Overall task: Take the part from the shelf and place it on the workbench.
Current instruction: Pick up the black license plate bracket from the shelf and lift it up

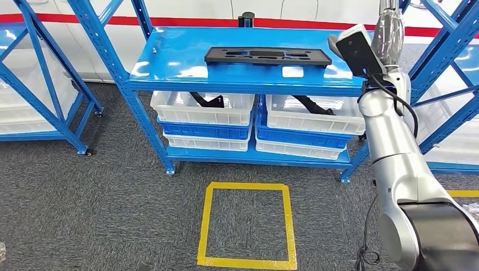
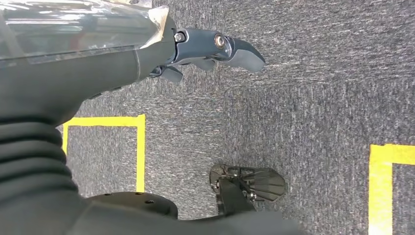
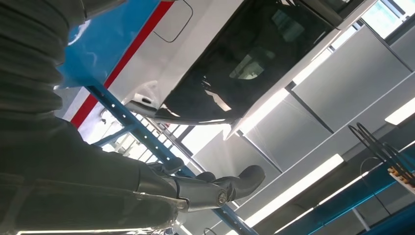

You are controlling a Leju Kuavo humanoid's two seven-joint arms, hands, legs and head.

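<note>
Grey carpet [image 1: 113,209] spreads under a blue shelf [image 1: 169,70], with a yellow taped square [image 1: 247,224] marked on the floor in front of it. On the shelf's top board, near its middle, lies the flat black part [image 1: 267,56], untouched. White bins [image 1: 203,108] sit on the lower level. The right arm is raised beside the shelf's right edge; the right hand [image 3: 215,188] holds nothing, fingers loosely extended. The left hand [image 2: 215,49] hangs over the carpet, empty, fingers slightly apart.

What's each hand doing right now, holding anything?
Left hand: hangs over the carpet, holds nothing, fingers extended.
Right hand: raised, holds nothing, fingers extended.
</note>
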